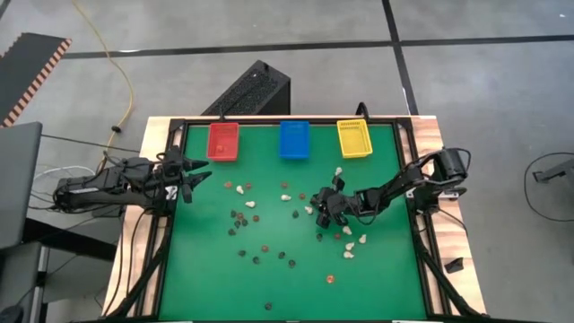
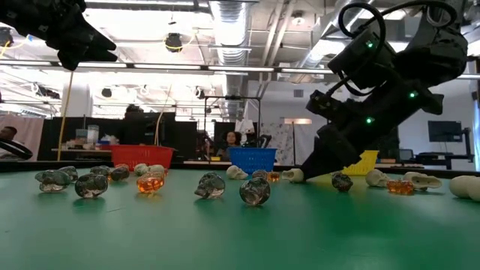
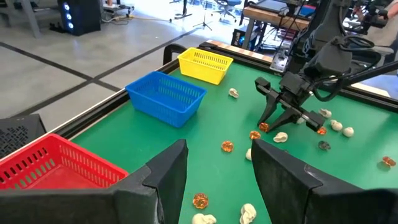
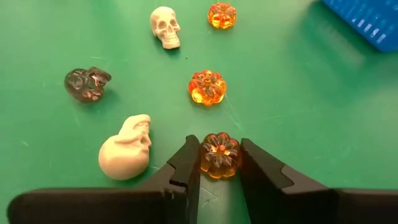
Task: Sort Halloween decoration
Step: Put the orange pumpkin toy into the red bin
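Note:
Small cream-white skulls, dark skulls and orange pumpkins lie scattered on the green table mat (image 1: 269,269). My right gripper (image 1: 325,208) is low at the mat's middle right, its fingers closed in on one orange pumpkin (image 4: 219,155). Beside it lie a white skull (image 4: 126,155), a dark skull (image 4: 87,84) and another pumpkin (image 4: 207,87). My left gripper (image 1: 193,175) hangs open and empty above the mat's far left, near the red bin (image 1: 223,141). My right gripper pinches the orange pumpkin by its two opposite sides (image 4: 203,157) between its two fingertips (image 4: 190,163). The fingers slant down from the table's right side. The pumpkin appears to sit on the mat, top up.
A red bin, a blue bin (image 1: 294,139) and a yellow bin (image 1: 353,138) stand in a row along the mat's far edge. A raised black frame (image 1: 408,179) borders the mat. Trinkets lie thick in the middle; the near part of the mat holds few.

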`<state>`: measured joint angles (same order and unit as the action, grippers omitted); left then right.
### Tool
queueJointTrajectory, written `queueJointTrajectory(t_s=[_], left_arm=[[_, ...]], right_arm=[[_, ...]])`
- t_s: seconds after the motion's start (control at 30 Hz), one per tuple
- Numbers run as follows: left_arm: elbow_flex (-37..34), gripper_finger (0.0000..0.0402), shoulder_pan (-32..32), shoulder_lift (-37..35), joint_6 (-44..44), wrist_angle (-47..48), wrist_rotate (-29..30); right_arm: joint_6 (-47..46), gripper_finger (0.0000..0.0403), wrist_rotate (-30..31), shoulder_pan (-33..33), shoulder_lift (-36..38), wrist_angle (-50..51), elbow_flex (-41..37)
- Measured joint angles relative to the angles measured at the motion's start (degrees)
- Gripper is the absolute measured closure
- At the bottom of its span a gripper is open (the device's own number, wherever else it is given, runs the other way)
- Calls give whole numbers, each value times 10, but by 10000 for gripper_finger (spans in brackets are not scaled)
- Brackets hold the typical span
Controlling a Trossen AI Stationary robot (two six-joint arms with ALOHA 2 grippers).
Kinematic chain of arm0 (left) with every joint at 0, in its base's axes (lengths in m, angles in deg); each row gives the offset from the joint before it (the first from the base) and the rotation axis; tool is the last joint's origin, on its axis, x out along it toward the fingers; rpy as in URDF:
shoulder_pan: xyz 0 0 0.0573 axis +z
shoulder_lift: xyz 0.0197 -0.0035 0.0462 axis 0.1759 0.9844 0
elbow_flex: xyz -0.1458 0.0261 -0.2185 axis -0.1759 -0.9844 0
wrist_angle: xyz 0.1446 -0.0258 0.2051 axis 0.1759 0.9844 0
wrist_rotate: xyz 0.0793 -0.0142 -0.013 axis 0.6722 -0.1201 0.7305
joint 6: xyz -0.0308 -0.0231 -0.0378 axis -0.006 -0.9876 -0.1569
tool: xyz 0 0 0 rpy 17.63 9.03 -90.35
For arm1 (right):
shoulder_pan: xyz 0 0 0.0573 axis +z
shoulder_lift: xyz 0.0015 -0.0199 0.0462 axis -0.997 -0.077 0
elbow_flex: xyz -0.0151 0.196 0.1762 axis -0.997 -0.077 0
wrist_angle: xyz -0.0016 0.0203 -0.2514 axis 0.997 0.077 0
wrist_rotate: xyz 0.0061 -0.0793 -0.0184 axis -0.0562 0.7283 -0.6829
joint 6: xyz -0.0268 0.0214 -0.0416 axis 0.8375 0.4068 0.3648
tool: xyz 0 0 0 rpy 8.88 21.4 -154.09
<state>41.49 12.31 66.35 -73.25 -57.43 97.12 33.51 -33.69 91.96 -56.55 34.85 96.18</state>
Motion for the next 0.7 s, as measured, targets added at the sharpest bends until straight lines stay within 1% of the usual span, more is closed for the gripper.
queueJointTrajectory(t_s=[0.2,0.4,0.5,0.7], left_arm=[[0,233,0,0,0,0,0],[0,233,0,0,0,0,0],[0,233,0,0,1,0,0],[0,233,0,0,1,0,7]], right_arm=[[-9,275,10,0,14,4,1],[8,282,20,-7,72,12,8],[21,282,20,-16,89,11,19],[64,283,21,-51,81,5,71]])
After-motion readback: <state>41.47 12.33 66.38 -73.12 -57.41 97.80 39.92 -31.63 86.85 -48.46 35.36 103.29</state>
